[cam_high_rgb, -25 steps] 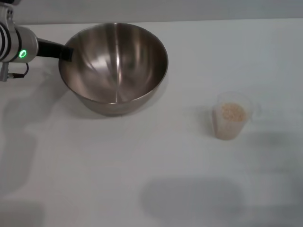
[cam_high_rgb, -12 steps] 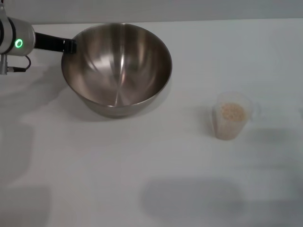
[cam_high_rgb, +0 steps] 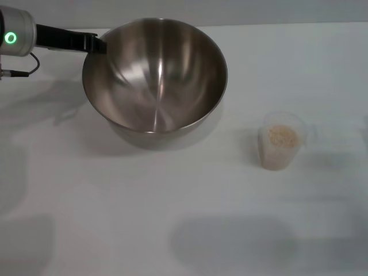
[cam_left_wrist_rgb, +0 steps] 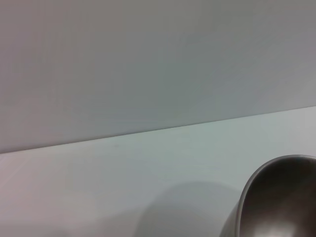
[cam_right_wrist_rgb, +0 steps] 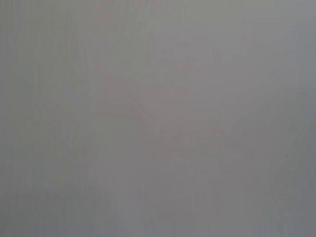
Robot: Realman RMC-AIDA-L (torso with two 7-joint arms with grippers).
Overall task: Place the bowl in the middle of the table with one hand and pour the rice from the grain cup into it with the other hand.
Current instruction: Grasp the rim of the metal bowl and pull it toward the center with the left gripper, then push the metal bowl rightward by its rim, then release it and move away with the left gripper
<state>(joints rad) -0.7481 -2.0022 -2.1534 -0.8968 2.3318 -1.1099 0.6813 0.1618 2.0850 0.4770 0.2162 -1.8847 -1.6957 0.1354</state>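
Observation:
The shiny steel bowl (cam_high_rgb: pixel 155 75) hangs tilted above the back left of the white table (cam_high_rgb: pixel 115 201), casting a shadow under it. My left gripper (cam_high_rgb: pixel 96 43) is shut on the bowl's left rim, its black fingers reaching in from the left. Part of the bowl's rim also shows in the left wrist view (cam_left_wrist_rgb: pixel 279 197). The clear grain cup (cam_high_rgb: pixel 281 142) stands upright to the right of the bowl, well apart from it, with pale rice (cam_high_rgb: pixel 283 135) inside. My right gripper is out of view; the right wrist view shows only plain grey.
The table's back edge (cam_high_rgb: pixel 259 24) runs just behind the bowl, with a grey wall (cam_left_wrist_rgb: pixel 148 59) beyond it. A soft shadow (cam_high_rgb: pixel 236 238) lies on the table at the front.
My left gripper has carried the bowl to the right and higher; the bowl looks larger and its rim has shifted right. The cup has not moved.

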